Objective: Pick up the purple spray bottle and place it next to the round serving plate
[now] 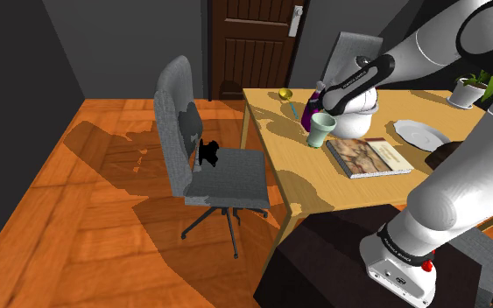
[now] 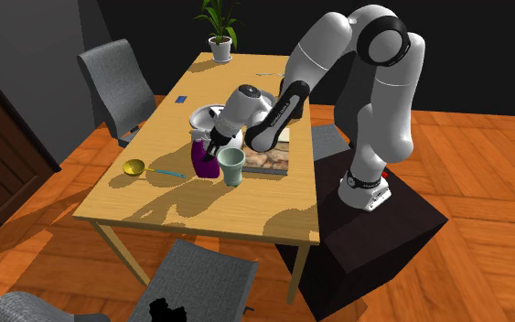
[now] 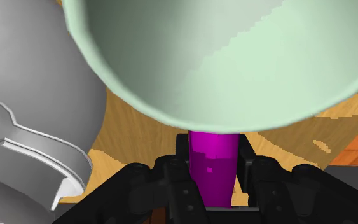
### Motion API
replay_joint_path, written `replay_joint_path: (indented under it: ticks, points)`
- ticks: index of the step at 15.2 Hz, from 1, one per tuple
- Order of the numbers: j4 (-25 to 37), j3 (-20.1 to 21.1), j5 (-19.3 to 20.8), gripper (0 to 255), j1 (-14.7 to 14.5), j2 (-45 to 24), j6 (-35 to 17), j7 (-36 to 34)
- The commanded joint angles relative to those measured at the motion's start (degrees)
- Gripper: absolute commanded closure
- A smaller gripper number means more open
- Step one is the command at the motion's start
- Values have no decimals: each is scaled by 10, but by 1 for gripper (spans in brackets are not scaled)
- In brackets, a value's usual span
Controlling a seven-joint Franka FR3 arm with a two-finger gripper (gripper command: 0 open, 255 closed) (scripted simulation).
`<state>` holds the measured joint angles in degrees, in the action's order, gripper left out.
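Observation:
The purple spray bottle (image 1: 310,112) stands on the wooden table (image 1: 306,188), close beside a pale green cup (image 1: 321,130). My black gripper (image 1: 320,96) comes down on it from above and is shut on it. In the wrist view the two fingers clasp the purple bottle (image 3: 213,167) between them, with the cup's rim (image 3: 234,63) just beyond. In the second exterior view the gripper (image 2: 212,149) covers the top of the bottle (image 2: 204,165), next to the cup (image 2: 231,167). The round white plate (image 1: 421,134) lies further along the table, toward the shoulder view's right.
A white-grey pot (image 3: 25,127) stands right by the bottle. A book (image 1: 369,157) lies by the cup. A yellow ladle (image 2: 134,167) and a potted plant (image 1: 474,87) sit at opposite ends. A grey chair (image 1: 202,162) stands beside the table.

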<state>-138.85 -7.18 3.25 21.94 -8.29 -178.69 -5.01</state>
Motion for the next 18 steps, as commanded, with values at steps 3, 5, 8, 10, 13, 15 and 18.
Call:
replay_joint_path:
  ticks: [3, 5, 8, 10, 13, 15, 18]
  points:
    - [4, -4, 6, 255, -4, 28, 31, -4]
    - [6, -5, 8, 255, -4, 41, 47, -5]
    - [11, -5, 11, 255, -5, 60, 71, -6]
    - [15, -5, 13, 255, -5, 72, 87, -7]
    - [22, -5, 14, 255, -5, 89, 111, -7]
    - [27, -5, 15, 255, -5, 100, 127, -7]
    - [36, -4, 16, 255, -6, 115, 151, -7]
